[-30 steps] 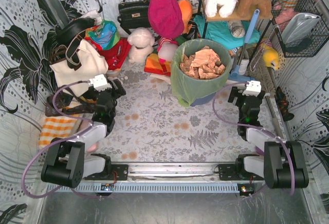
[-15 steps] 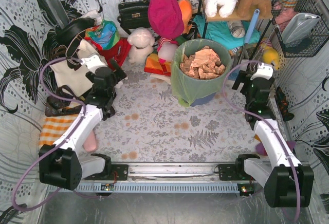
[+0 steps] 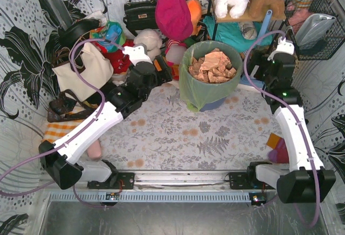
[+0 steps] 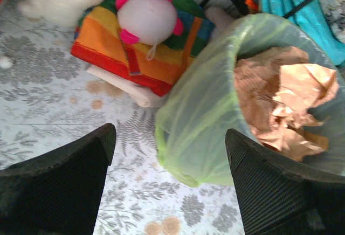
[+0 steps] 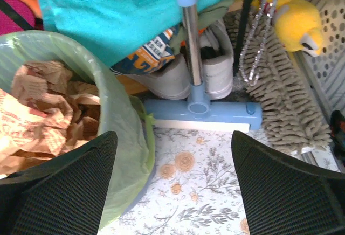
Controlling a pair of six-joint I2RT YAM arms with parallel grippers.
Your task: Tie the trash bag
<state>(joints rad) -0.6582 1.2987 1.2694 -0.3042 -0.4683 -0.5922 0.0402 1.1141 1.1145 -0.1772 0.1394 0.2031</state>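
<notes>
The lime-green trash bag (image 3: 197, 87) lines a round bin (image 3: 215, 104) at the back middle, its rim folded over the bin's edge, tan crumpled paper (image 3: 213, 65) inside. My left gripper (image 3: 161, 69) is open just left of the bag; in the left wrist view (image 4: 170, 184) the bag's hanging edge (image 4: 199, 132) lies between the fingers, untouched. My right gripper (image 3: 257, 62) is open just right of the bag; in the right wrist view (image 5: 175, 186) the bag (image 5: 121, 132) sits by the left finger, untouched.
A magenta cloth bag (image 3: 172, 16), soft toys (image 3: 146, 46) and handbags crowd the back. A blue squeegee (image 5: 199, 111), shoes and a mop (image 5: 280, 100) lie right of the bin. A striped cloth (image 4: 135, 49) lies left of it. A wire basket (image 3: 318, 25) hangs at right.
Both arms have stretched out from folded poses toward the bin. The left gripper moved up and right to the bag's left side; the right gripper moved up to its right side.
</notes>
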